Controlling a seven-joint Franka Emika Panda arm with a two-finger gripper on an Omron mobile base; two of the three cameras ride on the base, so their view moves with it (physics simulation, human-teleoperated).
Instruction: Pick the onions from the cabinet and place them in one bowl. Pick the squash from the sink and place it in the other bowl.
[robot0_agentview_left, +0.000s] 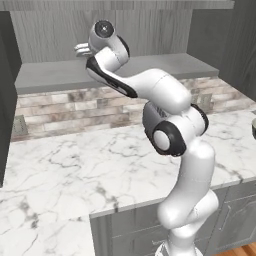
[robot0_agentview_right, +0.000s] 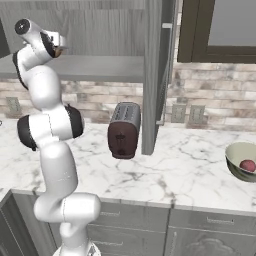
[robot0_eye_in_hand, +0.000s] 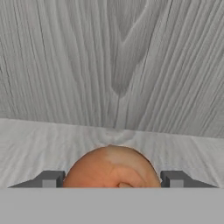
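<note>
Your gripper (robot0_eye_in_hand: 112, 180) sits inside the grey wood-grain cabinet (robot0_eye_in_hand: 113, 65), jaws spread either side of the round orange-brown onion (robot0_eye_in_hand: 111, 168); contact unclear.

The onion (robot0_eye_in_hand: 111, 168) between the dark grey fingertips (robot0_eye_in_hand: 51, 179) of the tool (robot0_eye_in_hand: 111, 179) is orange-brown, with a paler streak across its top. Behind it the cabinet (robot0_eye_in_hand: 113, 65) is grey wood-grain (the shelf (robot0_eye_in_hand: 35, 144) a lighter grey). The arm (robot0_agentview_left: 165, 100) is white with dark joints. The tabletop (robot0_agentview_left: 75, 170) is white marble veined in grey. The bowl (robot0_agentview_right: 240, 161) is pale grey-green, holding a reddish-purple onion (robot0_agentview_right: 247, 165). The toaster (robot0_agentview_right: 123, 130) is dark reddish-brown with grey sides.
</note>
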